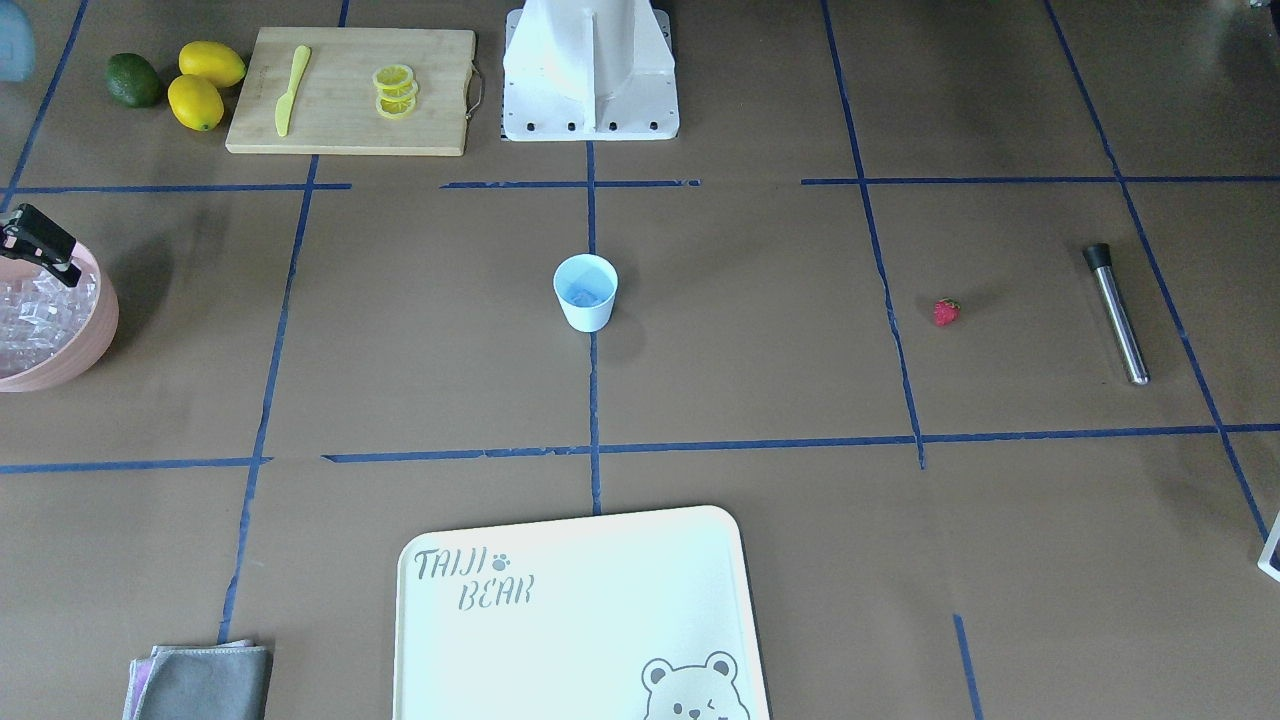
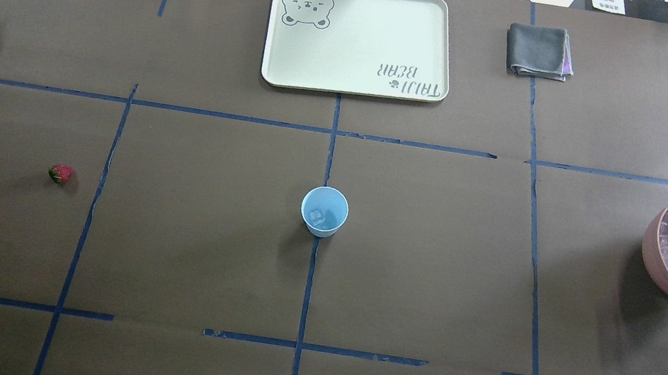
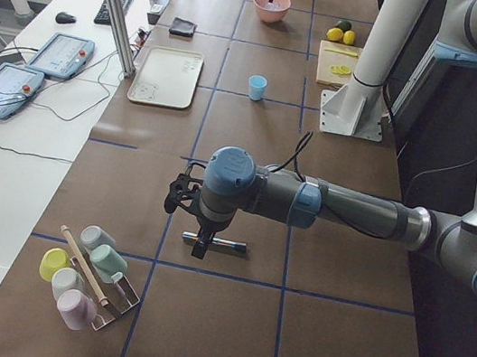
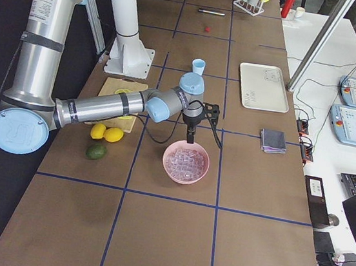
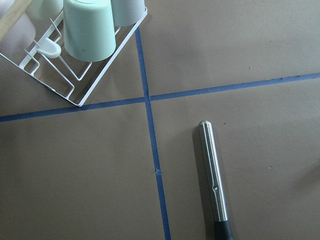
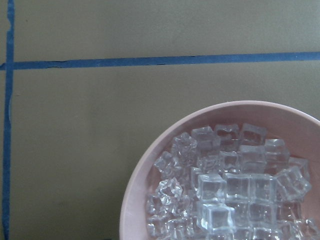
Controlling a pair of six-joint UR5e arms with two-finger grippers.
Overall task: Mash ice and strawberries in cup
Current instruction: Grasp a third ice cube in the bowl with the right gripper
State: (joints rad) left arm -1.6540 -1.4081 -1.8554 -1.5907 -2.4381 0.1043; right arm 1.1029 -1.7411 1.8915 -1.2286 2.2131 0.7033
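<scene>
Tabletop [image 4: 165,235], ice [image 4: 188,165] beneath right claw [image 4: 190,140]

The right arm [image 4: 103,107] reaches in from the left. Its right gripper [image 4: 190,136] points straight down over the far side of the pink bowl [image 4: 185,180], which is heaped with ice [image 4: 186,162]; its jaw gap cannot be made out. Left of the bowl lie two lemons [image 4: 106,133] and an avocado [image 4: 96,151], the cutting board [image 4: 131,87] just beyond them. Farther off stands the cup [image 4: 199,66], then the strawberry [image 4: 208,28] and a metal muddler [image 4: 211,11]. To the right lie the tray [image 4: 263,86] and, nearer, a folded cloth [image 4: 272,140].
</scene>
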